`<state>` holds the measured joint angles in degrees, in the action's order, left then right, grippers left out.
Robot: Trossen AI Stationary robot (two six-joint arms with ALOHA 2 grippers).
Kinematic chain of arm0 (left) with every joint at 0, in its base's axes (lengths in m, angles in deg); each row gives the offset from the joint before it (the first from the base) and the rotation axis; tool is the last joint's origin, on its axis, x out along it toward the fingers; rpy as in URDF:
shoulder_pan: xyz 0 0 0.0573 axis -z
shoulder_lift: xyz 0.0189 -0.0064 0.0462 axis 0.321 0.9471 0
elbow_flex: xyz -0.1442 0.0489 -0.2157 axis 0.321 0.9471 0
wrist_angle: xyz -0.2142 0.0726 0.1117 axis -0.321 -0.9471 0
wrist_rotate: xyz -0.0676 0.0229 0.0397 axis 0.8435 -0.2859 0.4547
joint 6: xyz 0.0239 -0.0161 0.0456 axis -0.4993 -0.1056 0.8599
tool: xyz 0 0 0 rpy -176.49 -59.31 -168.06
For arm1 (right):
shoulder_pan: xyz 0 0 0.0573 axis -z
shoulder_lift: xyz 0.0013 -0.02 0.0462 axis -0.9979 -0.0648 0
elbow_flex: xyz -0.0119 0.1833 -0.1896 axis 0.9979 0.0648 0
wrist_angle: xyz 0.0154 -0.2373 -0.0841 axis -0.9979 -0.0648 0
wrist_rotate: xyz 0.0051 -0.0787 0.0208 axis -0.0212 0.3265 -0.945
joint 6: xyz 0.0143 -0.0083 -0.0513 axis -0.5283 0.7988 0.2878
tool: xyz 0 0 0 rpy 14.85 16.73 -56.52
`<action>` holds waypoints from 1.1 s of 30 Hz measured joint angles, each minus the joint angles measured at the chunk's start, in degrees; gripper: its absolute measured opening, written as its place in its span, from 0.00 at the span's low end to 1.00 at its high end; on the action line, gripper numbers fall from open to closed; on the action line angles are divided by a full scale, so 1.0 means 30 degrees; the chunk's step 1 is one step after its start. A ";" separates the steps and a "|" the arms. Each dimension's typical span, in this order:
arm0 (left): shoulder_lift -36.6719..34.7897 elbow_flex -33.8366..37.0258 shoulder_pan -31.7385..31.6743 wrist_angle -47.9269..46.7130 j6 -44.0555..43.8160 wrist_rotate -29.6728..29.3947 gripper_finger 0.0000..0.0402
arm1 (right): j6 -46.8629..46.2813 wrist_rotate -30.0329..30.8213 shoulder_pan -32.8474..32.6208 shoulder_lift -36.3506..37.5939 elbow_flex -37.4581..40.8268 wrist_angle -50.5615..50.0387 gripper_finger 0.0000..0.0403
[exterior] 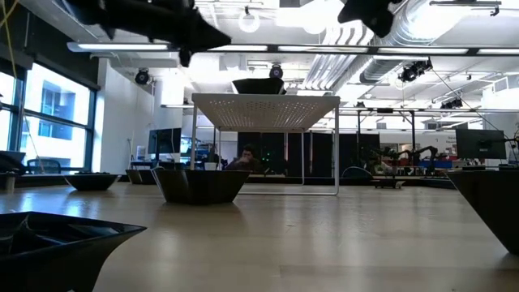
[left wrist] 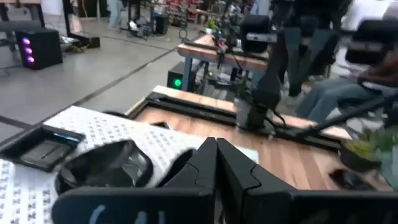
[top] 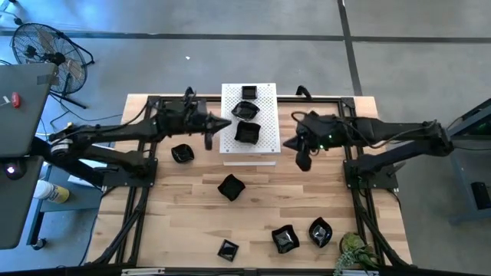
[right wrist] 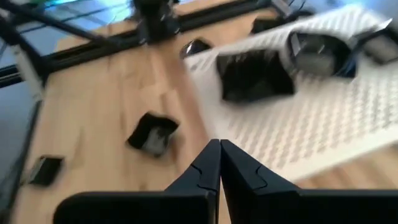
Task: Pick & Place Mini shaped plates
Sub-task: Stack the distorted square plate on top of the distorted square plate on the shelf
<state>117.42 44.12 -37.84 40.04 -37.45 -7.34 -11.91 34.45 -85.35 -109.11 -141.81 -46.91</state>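
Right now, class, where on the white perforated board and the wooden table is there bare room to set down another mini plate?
The white board is bare along its near edge; three mini plates crowd its far half. The wooden table is open between the centre plate and the right arm's base. The near right corner is crowded by two plates and a plant.

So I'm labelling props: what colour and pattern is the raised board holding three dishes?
White, dotted all over with small perforations; the board shows best in the high view.
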 joint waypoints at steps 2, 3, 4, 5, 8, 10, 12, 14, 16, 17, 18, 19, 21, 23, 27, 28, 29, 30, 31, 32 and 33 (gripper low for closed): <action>-0.0699 0.0462 0.0386 -0.1190 0.0219 -0.0571 0.00 | -0.0987 0.0011 -0.0813 0.0000 -0.0211 -0.0983 0.03; -0.0947 0.0599 0.0556 -0.1673 0.0229 -0.0861 0.00 | -0.1270 0.0022 -0.1211 0.0000 -0.0234 -0.1402 0.04; -0.1162 0.0742 0.0694 -0.2139 0.0212 -0.1096 0.00 | -0.1441 0.0015 -0.1658 0.0000 -0.0232 -0.1792 0.06; -0.1369 0.0818 0.0792 -0.2623 0.0036 -0.1220 0.00 | -0.1533 0.0014 -0.2122 -0.0008 -0.0193 -0.2151 0.07; -0.1848 0.0838 0.0809 -0.3428 -0.0942 -0.1383 0.00 | -0.2174 -0.0178 -0.3447 -0.0130 0.0217 -0.2837 0.13; -0.1870 0.0838 0.0801 -0.3482 -0.1279 -0.1442 0.00 | -0.3186 -0.0584 -0.4278 -0.0215 0.0740 -0.2725 0.17; -0.1856 0.0853 0.0789 -0.3525 -0.1210 -0.1525 0.00 | -0.4448 -0.1098 -0.5113 -0.0582 0.1325 -0.2350 0.21; -0.1856 0.0853 0.0765 -0.3496 -0.1137 -0.1789 0.00 | -0.5759 -0.1427 -0.6070 -0.1120 0.1840 -0.1891 0.24; -0.1856 0.0853 0.0765 -0.3667 -0.1132 -0.2041 0.00 | -0.6707 -0.2005 -0.6944 -0.1982 0.2363 -0.1475 0.26; -0.1856 0.0853 0.0765 -0.3779 -0.1131 -0.2154 0.00 | -0.7037 -0.2223 -0.7376 -0.2438 0.2556 -0.1213 0.27; -0.1856 0.0853 0.0764 -0.3807 -0.1133 -0.2205 0.00 | -0.7246 -0.2317 -0.7784 -0.2951 0.2651 -0.1039 0.28; -0.1856 0.0853 0.0758 -0.3780 -0.1133 -0.2265 0.00 | -0.7515 -0.2404 -0.8119 -0.3416 0.2739 -0.0799 0.28; -0.1856 0.0853 0.0758 -0.3751 -0.1133 -0.2294 0.00 | -0.7837 -0.2779 -0.8672 -0.4359 0.2732 -0.0272 0.28; -0.1845 0.0853 0.0758 -0.3760 -0.1130 -0.2298 0.00 | -0.8161 -0.3291 -0.9054 -0.5287 0.2732 0.0807 0.28; -0.1841 0.0853 0.0758 -0.3759 -0.1133 -0.2432 0.00 | -0.8587 -0.3716 -0.9729 -0.7007 0.2724 0.3308 0.28; -0.1841 0.0853 0.0758 -0.3759 -0.1133 -0.2432 0.00 | -0.8407 -0.3718 -0.9902 -0.7416 0.2724 0.3689 0.28; -0.1841 0.0853 0.0758 -0.3759 -0.1133 -0.2433 0.00 | -0.8175 -0.3693 -1.0055 -0.7788 0.2724 0.3936 0.28; -0.1841 0.0853 0.0758 -0.3759 -0.1133 -0.2440 0.00 | -0.7948 -0.3657 -1.0170 -0.8174 0.2724 0.4067 0.28; -0.1841 0.0853 0.0758 -0.3759 -0.1136 -0.2440 0.00 | -0.7679 -0.3644 -1.0264 -0.8516 0.2724 0.4102 0.28; -0.1841 0.0853 0.0758 -0.3763 -0.1228 -0.2428 0.00 | -0.7434 -0.3647 -1.0348 -0.8825 0.2724 0.4105 0.28; -0.1841 0.0853 0.0758 -0.3766 -0.1284 -0.2418 0.00 | -0.7169 -0.3643 -1.0420 -0.9142 0.2724 0.4121 0.28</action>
<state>111.89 46.67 -35.56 28.75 -41.30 -14.60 -33.42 23.52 -116.61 -136.54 -133.63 -34.55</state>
